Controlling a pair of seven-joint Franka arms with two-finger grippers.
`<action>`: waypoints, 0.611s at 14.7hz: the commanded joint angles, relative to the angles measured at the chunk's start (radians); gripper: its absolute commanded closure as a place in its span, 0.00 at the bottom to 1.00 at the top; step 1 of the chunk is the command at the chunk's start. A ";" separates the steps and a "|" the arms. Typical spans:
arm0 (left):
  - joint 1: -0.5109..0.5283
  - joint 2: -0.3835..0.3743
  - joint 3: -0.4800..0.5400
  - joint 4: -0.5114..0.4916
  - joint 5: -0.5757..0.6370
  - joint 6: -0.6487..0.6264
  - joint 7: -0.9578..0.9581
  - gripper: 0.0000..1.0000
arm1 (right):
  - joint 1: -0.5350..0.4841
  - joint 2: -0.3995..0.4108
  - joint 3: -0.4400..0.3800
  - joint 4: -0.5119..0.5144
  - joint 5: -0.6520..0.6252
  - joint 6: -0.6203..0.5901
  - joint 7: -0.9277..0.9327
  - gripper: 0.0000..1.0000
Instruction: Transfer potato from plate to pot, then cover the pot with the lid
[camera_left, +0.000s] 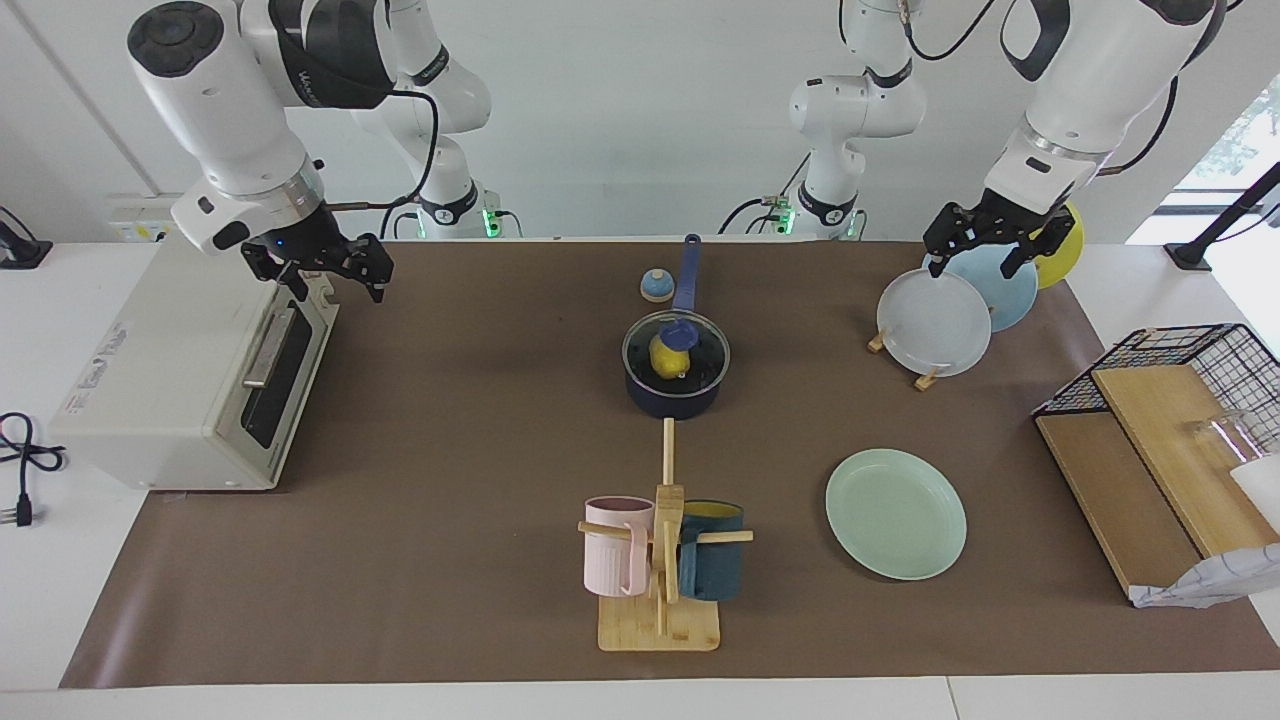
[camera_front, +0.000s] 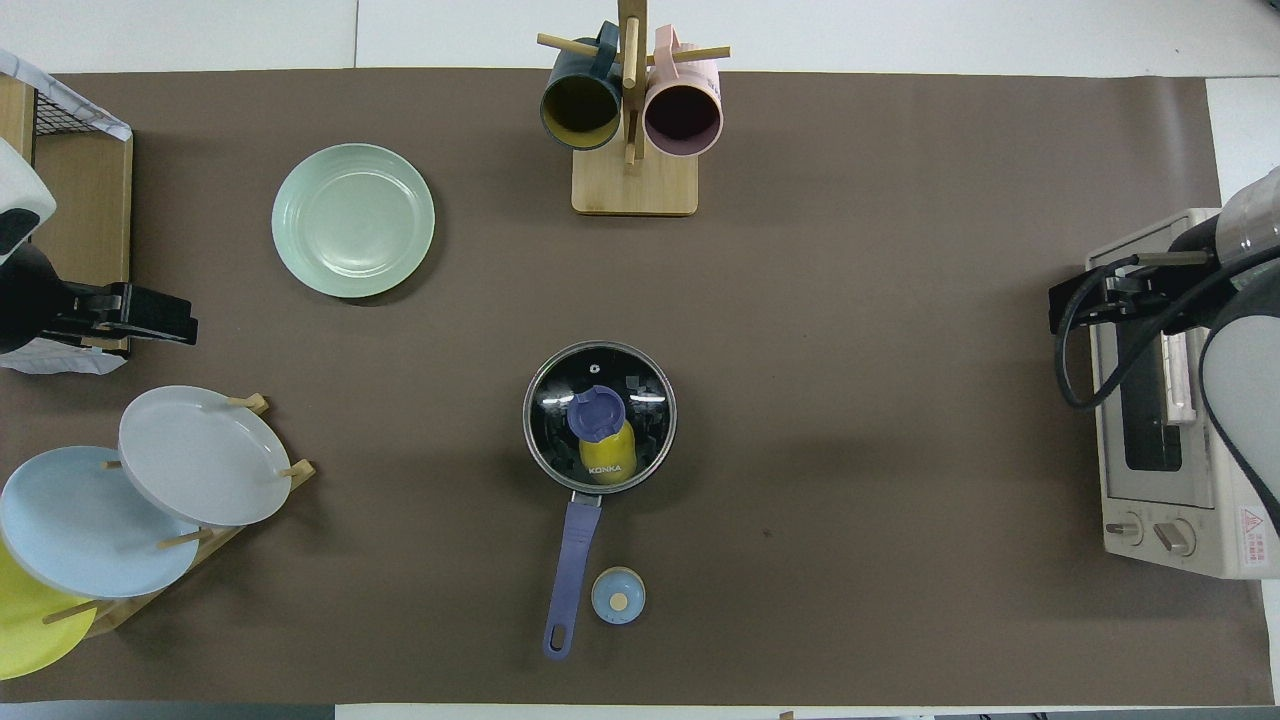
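Note:
The dark blue pot (camera_left: 672, 400) stands mid-table with its long handle (camera_front: 573, 560) toward the robots. The glass lid (camera_left: 705, 355) with a blue knob (camera_front: 596, 412) sits on the pot. The yellow potato (camera_left: 662, 357) lies inside, seen through the glass, as in the overhead view (camera_front: 610, 462). The mint-green plate (camera_left: 896, 513) is bare, farther from the robots, toward the left arm's end. My right gripper (camera_left: 335, 278) is open and empty over the toaster oven's front corner. My left gripper (camera_left: 975, 262) is open and empty over the rack of upright plates.
A toaster oven (camera_left: 170, 380) stands at the right arm's end. A mug rack (camera_left: 660, 560) with a pink and a teal mug stands farther out than the pot. A plate rack (camera_left: 935, 320), a small bell (camera_left: 656, 285) and a wire basket with wooden boards (camera_left: 1170, 420) are also there.

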 joint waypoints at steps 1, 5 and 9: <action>0.002 -0.020 0.006 -0.017 -0.008 -0.010 -0.010 0.00 | -0.015 -0.019 0.003 -0.022 -0.007 0.024 -0.032 0.00; 0.002 -0.020 0.006 -0.017 -0.008 -0.010 -0.010 0.00 | -0.017 -0.019 0.003 -0.025 -0.008 0.027 -0.032 0.00; 0.002 -0.020 0.006 -0.017 -0.008 -0.010 -0.010 0.00 | -0.017 -0.023 0.003 -0.036 -0.007 0.027 -0.032 0.00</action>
